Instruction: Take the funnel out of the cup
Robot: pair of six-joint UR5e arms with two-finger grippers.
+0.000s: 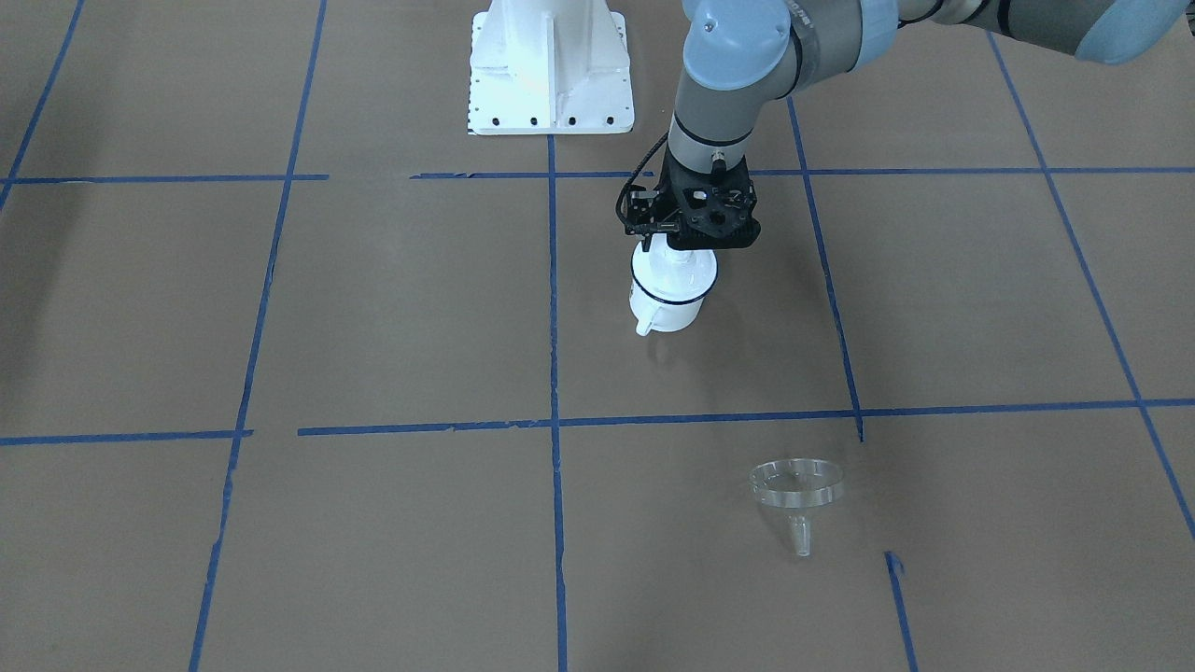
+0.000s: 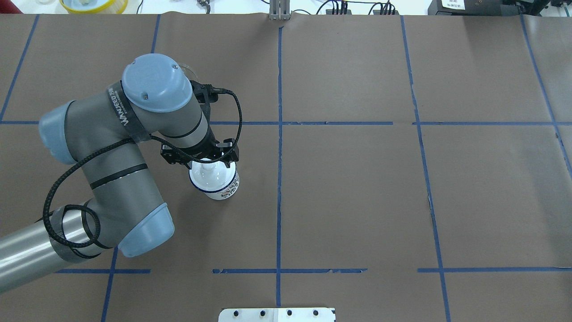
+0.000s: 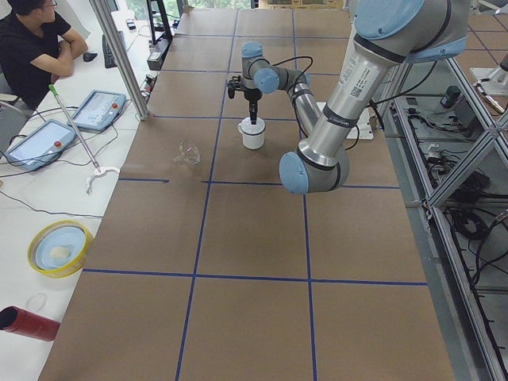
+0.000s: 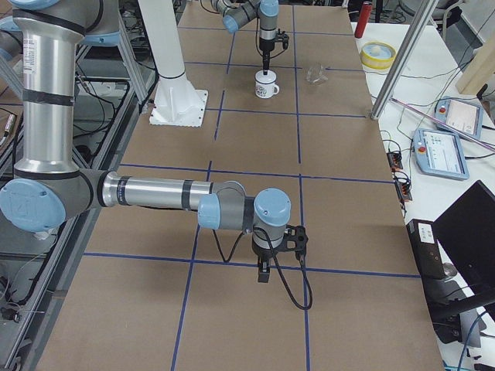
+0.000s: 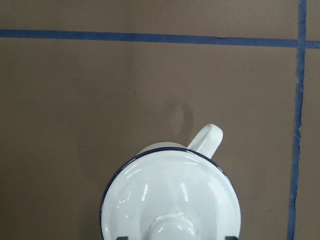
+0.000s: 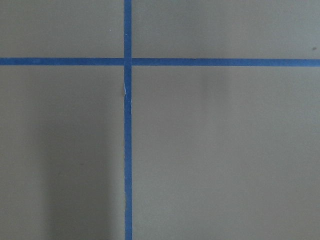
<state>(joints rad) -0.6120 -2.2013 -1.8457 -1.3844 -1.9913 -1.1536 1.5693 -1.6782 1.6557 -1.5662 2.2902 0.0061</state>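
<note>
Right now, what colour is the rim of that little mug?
Dark blue, running around the top of the white mug; the left wrist view shows it best.

A small clear plastic funnel (image 1: 796, 485) lies tipped on its side on the brown surface (image 1: 373, 327), with its short spout toward the operators, well apart from the white enamel cup (image 1: 665, 313). The cup stands upright, its dark blue rim up and its loop handle toward the operators. A white domed lid (image 5: 170, 200) covers its mouth.
</note>
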